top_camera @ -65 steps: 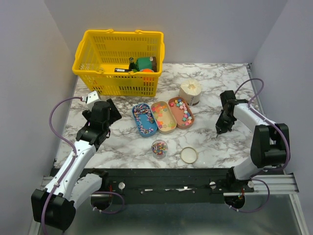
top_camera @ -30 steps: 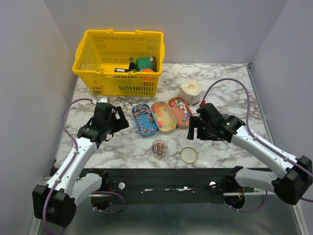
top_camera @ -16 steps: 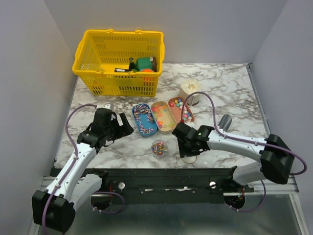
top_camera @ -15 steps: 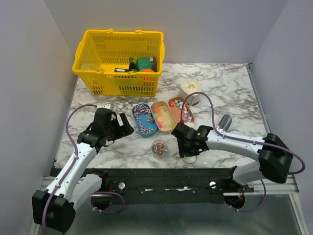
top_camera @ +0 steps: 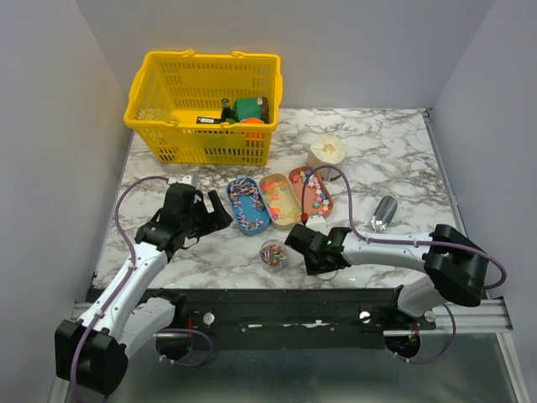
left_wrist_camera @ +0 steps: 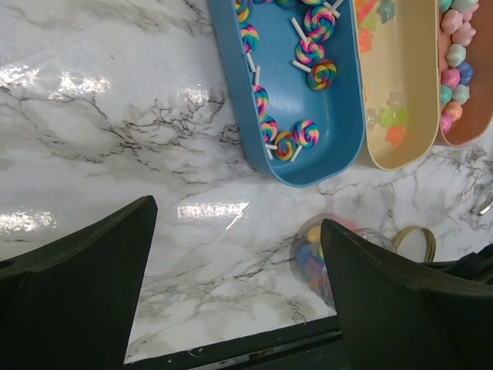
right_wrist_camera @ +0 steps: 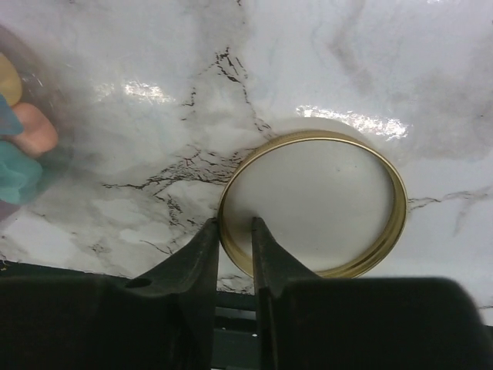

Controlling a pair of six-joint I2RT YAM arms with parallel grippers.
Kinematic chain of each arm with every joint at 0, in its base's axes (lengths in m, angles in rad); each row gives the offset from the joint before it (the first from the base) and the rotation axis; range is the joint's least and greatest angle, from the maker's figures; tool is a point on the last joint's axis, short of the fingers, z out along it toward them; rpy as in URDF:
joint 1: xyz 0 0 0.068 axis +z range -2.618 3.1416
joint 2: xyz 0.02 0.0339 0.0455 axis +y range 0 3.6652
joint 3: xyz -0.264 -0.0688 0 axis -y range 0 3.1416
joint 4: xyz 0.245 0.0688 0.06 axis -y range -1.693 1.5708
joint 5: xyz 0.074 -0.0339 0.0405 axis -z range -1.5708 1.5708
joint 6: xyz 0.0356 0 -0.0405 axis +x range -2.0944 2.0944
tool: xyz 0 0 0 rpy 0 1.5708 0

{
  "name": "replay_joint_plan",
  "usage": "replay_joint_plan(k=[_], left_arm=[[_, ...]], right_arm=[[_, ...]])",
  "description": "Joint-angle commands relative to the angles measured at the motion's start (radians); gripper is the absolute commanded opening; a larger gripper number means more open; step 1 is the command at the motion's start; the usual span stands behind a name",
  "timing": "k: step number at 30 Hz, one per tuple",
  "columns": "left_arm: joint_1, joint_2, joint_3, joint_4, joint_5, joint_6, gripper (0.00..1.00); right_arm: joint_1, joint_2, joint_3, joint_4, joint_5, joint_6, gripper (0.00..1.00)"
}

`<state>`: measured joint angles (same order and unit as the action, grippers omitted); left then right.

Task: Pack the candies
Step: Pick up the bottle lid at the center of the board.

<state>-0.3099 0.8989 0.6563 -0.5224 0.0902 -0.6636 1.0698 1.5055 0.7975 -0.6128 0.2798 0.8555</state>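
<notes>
With the right gripper (right_wrist_camera: 235,231) narrow astride the lid (right_wrist_camera: 312,204) rim (left gripper (left_wrist_camera: 235,220) wide, farther left), a thin pinch might slip and knock the jar (top_camera: 273,253) of candies (left_wrist_camera: 312,233) just left of the lid.

Right wrist: gold lid (right_wrist_camera: 316,200) has its near rim behind the fingers (right_wrist_camera: 192,262), contact with the rim unclear; jar (right_wrist_camera: 31,92) cut by the left edge, its candies (right_wrist_camera: 31,139) a blur. Left wrist: blue tray (left_wrist_camera: 331,116), cream tray (left_wrist_camera: 400,77) and orange tray (left_wrist_camera: 466,135) run off top and right edges; jar half behind one finger. Top: lid almost wholly under the right gripper (top_camera: 320,262); goods in the yellow basket (top_camera: 201,143) too small to name.
</notes>
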Motion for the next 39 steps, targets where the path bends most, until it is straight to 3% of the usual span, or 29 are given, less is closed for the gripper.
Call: replay_joint_plan(k=[1, 7, 12, 20, 26, 29, 31, 39], left_arm=[[-0.006, 0.001, 0.011, 0.039, -0.053, -0.040, 0.99], [-0.012, -0.017, -0.015, 0.068, -0.017, -0.045, 0.99], [-0.012, -0.018, 0.003, 0.053, 0.014, -0.022, 0.99], [-0.014, -0.112, 0.031, 0.125, 0.184, 0.039, 0.99], [-0.014, -0.123, 0.009, 0.352, 0.377, 0.019, 0.99], [-0.015, -0.089, -0.030, 0.528, 0.488, -0.077, 0.99], [-0.021, -0.060, -0.079, 0.730, 0.575, -0.167, 0.99], [-0.086, -0.069, -0.187, 1.010, 0.629, -0.185, 0.99]], right_arm=[[0.030, 0.081, -0.070, 0.081, 0.071, 0.057, 0.21], [0.048, 0.019, -0.076, 0.085, 0.073, 0.085, 0.01], [0.048, -0.122, -0.057, 0.058, 0.036, 0.065, 0.01], [0.048, -0.496, 0.037, -0.025, -0.028, -0.025, 0.01], [0.048, -0.655, 0.123, -0.030, -0.129, -0.085, 0.04], [0.047, -0.699, 0.108, 0.039, -0.229, -0.101, 0.04], [0.047, -0.715, 0.092, 0.108, -0.318, -0.102, 0.05], [0.036, -0.774, -0.004, 0.445, -0.519, -0.098, 0.06]])
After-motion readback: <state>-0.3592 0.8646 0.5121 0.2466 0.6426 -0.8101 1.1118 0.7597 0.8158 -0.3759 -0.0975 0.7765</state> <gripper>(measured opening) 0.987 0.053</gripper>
